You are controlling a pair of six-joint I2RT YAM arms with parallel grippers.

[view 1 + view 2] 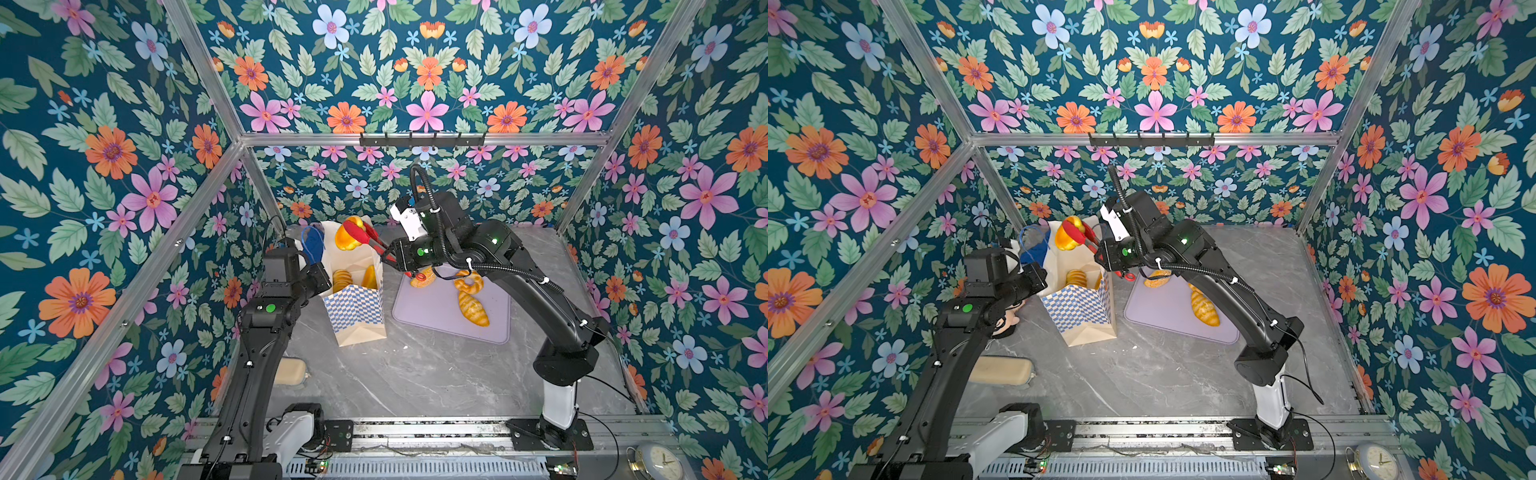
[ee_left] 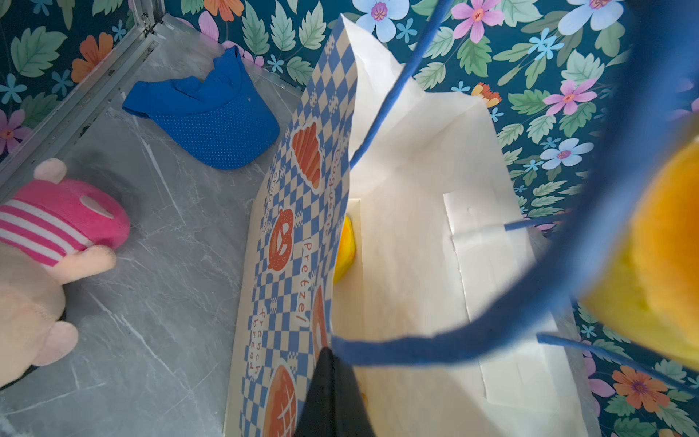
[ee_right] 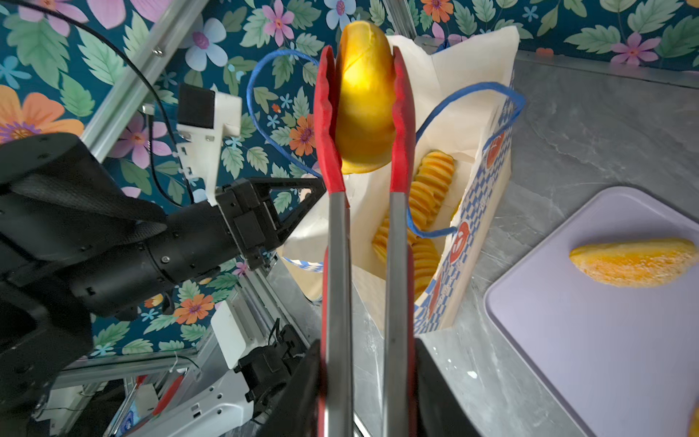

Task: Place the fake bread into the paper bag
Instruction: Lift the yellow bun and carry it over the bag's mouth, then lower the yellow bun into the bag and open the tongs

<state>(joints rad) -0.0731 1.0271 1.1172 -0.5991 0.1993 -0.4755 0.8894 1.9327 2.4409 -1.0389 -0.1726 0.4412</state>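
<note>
The right jaws are clenched on the steel handles of red-tipped tongs [image 3: 338, 265]. At the tongs' far end, well ahead of those jaws, a glossy golden bun [image 3: 365, 102] is pinched between the red tips over the open top of the paper bag [image 1: 357, 311]. The left jaws are shut tight at the bag's rim beside a blue cord handle [image 2: 397, 350]; the bag stands upright on the worktop [image 1: 415, 374] between the two sets of jaws, with ridged rolls [image 3: 427, 196] inside. Three more pastries [image 1: 473, 309] lie on a lilac tray [image 1: 440, 320] below and beside the right jaws.
</note>
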